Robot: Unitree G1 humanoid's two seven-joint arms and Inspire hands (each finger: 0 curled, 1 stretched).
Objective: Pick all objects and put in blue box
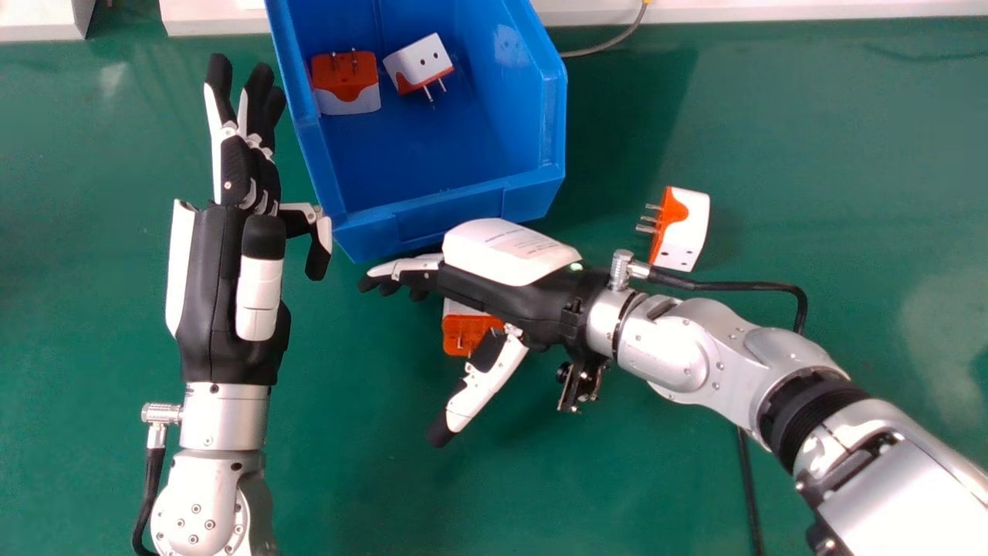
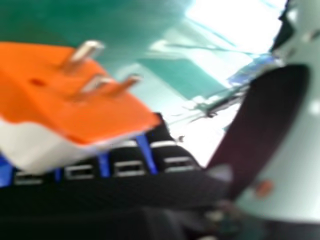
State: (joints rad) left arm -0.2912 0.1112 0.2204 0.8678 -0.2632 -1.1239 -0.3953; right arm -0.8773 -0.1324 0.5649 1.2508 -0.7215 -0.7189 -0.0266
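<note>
The right hand point(image 1: 532, 297), fingers loose, thumb spread, partly hides one adapter point(image 1: 455, 324), perhaps touching it. The relaxed left hand point(image 1: 208, 286) flanks the blue box point(image 1: 455, 212); another adapter point(image 1: 691, 228) lies beyond the right wrist's cable point(image 1: 725, 286).

Blue box point(image 1: 455, 212), open-topped, at table's point(image 1: 834, 154) far edge. Two orange/white adapters inside: one point(image 1: 347, 100) by left wall, one point(image 1: 421, 63) askew beside it. Third point(image 1: 685, 232) right of box, prongs left. Fourth point(image 1: 467, 328) off box's near edge, partly hidden.
</note>
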